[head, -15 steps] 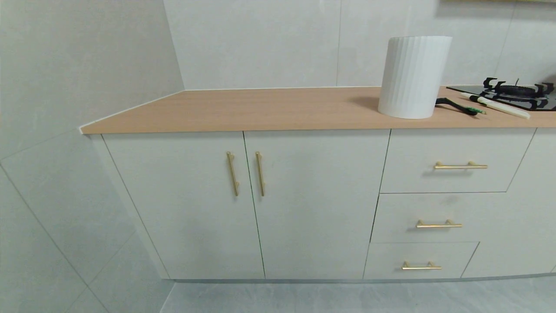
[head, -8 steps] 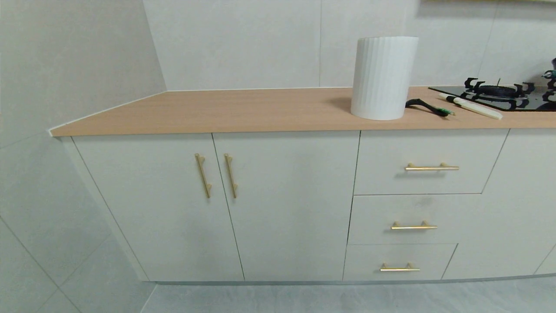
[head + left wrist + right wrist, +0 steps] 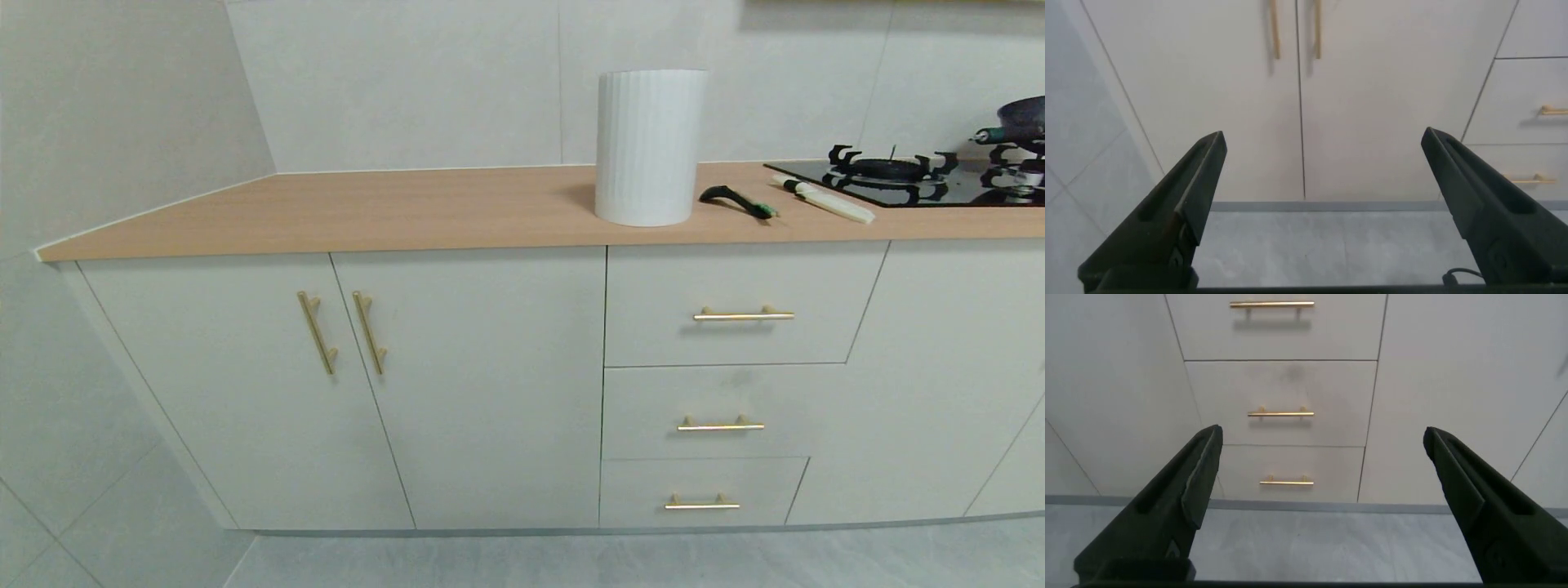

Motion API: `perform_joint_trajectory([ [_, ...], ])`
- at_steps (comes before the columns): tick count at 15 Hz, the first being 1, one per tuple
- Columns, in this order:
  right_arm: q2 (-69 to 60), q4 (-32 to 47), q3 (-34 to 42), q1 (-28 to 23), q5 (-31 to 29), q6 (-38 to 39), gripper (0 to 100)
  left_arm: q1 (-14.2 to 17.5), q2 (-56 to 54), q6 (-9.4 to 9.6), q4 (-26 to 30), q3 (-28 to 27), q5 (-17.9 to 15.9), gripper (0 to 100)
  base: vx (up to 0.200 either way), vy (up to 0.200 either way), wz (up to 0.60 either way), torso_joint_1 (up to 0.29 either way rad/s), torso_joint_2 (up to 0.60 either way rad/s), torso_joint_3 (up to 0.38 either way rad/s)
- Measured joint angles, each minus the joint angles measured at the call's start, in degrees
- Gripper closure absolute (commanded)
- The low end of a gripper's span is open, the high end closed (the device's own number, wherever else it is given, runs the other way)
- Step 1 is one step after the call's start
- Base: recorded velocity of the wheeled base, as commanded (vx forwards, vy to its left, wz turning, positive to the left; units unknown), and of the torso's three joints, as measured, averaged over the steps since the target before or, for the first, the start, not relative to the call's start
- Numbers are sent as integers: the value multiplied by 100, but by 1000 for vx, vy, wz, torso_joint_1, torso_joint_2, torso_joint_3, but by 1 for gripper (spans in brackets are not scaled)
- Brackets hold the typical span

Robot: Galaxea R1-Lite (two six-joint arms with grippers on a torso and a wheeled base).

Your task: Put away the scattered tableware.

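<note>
On the wooden countertop (image 3: 392, 208) stands a tall white ribbed holder (image 3: 648, 145). Just right of it lie a black-handled utensil with a green tip (image 3: 737, 200) and a cream-coloured knife-like utensil (image 3: 824, 199) near the stove's edge. My left gripper (image 3: 1323, 143) is open, low in front of the double cabinet doors (image 3: 1300, 90). My right gripper (image 3: 1323, 437) is open too, low in front of the drawer stack (image 3: 1282, 408). Nothing is between either pair of fingers.
A black gas stove (image 3: 906, 175) with a pan (image 3: 1020, 114) on it sits at the counter's right end. Below are two cabinet doors with gold handles (image 3: 339, 331) and three drawers (image 3: 722, 363). Tiled walls close off the left and back.
The whole head view has shifted, so the counter, holder and utensils sit further left in the picture and more of the stove shows; the things themselves have not moved.
</note>
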Motion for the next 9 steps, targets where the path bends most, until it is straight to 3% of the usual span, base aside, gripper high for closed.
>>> perform_joint_trajectory([
  [2,0,0,0,-7,0,-2,0,-10,0,-5,2,0,-4,0,0,0,0,0,0,0],
  [5,2,0,0,-7,-7,-2,0,-6,0,-2,0,0,-4,0,200,0,0,2,4,2],
  [9,2,2,0,-7,-24,0,0,-6,0,0,0,0,-6,0,0,0,0,0,0,0],
])
